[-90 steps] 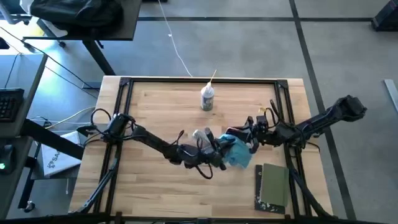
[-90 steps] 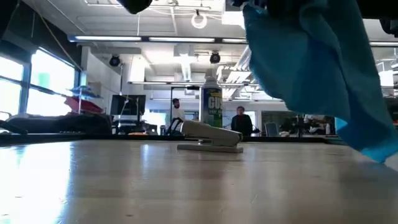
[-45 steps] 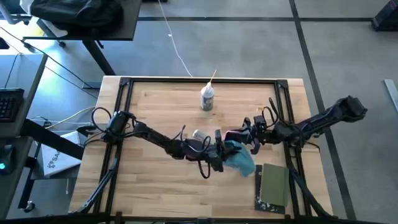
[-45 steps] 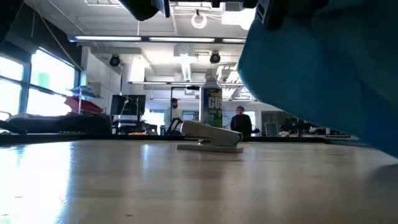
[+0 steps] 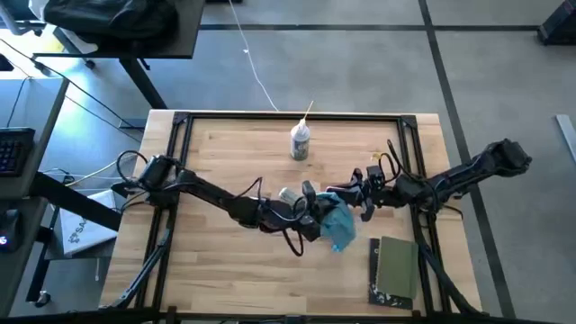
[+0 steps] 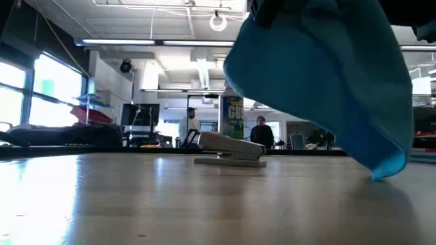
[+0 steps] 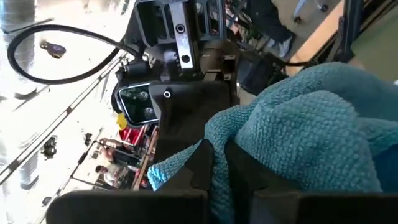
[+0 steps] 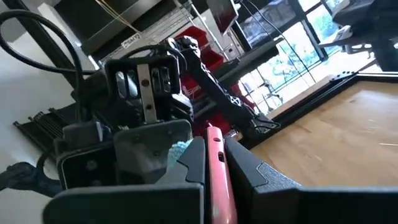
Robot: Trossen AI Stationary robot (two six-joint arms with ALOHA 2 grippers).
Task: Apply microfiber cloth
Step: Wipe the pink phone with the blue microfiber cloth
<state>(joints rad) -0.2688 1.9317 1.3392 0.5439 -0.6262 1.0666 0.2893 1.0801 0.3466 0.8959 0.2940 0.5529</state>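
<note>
Microfiber cloth (image 5: 338,221) is hanging above the table (image 5: 225,270) near mid-right, bunched between the two grippers. Left gripper (image 5: 317,216) is reaching in from the left side and clamping the cloth; in the left wrist view its dark fingers (image 7: 200,167) are pinching a fold of turquoise fabric (image 7: 305,137), narrow gap, closed on it. Right gripper (image 5: 349,193) is sitting just beside the cloth's far side, facing the left one; in the right wrist view its fingers (image 8: 194,163) are squeezing a slim pink-red object (image 8: 217,168), almost closed around it. Cannot tell what that object is. A bit of turquoise (image 8: 179,148) is showing just behind the fingertips there.

Low view: cloth (image 6: 327,82) is draping down from the top, lowest corner hanging just above the wood, not clearly touching. Small pale grey oblong thing (image 6: 230,150) is lying flat on the table behind it, near the left gripper in the high view (image 5: 290,194). Spray bottle (image 5: 300,141) is standing upright further back, well apart from the cloth. Dark olive-green book (image 5: 396,270) is lying flat by the near right edge, apart from the cloth.
</note>
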